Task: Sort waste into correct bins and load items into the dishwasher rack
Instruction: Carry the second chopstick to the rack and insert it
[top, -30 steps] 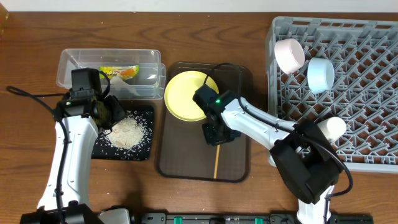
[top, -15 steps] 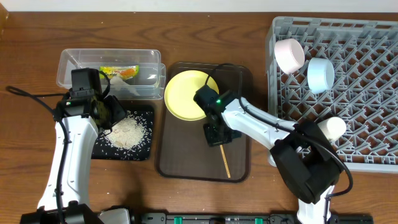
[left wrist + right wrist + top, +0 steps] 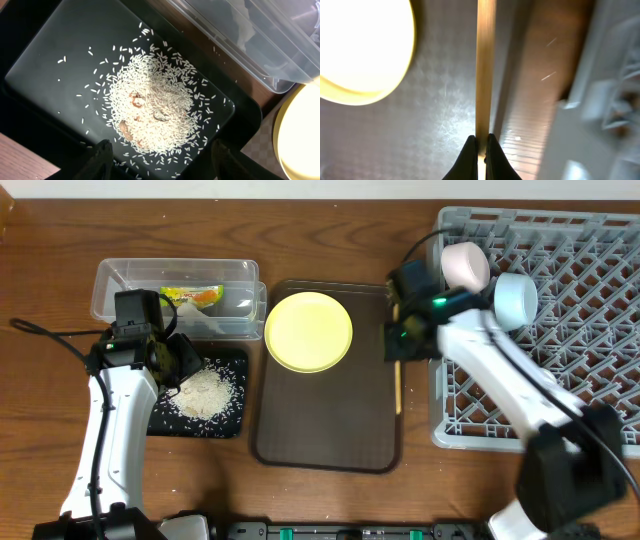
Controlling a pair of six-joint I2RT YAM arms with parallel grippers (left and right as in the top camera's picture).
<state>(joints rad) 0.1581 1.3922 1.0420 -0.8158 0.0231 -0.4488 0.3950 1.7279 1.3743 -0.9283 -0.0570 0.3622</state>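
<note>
Both grippers logged: right gripper (image 3: 481, 142) clamped shut on chopstick (image 3: 397, 385), held over right edge of brown tray (image 3: 310, 420), likely bound for dishwasher rack (image 3: 590, 360) right of tray; left gripper (image 3: 163, 155) spread open, empty, above rice (image 3: 155, 107) left of tray, likely awaiting binning.

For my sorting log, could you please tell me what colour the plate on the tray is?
Pale yellow; the plate shows best from overhead.

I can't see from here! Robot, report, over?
Right gripper shut on chopstick, near rack. Left gripper open over rice. Nothing blocking.
</note>
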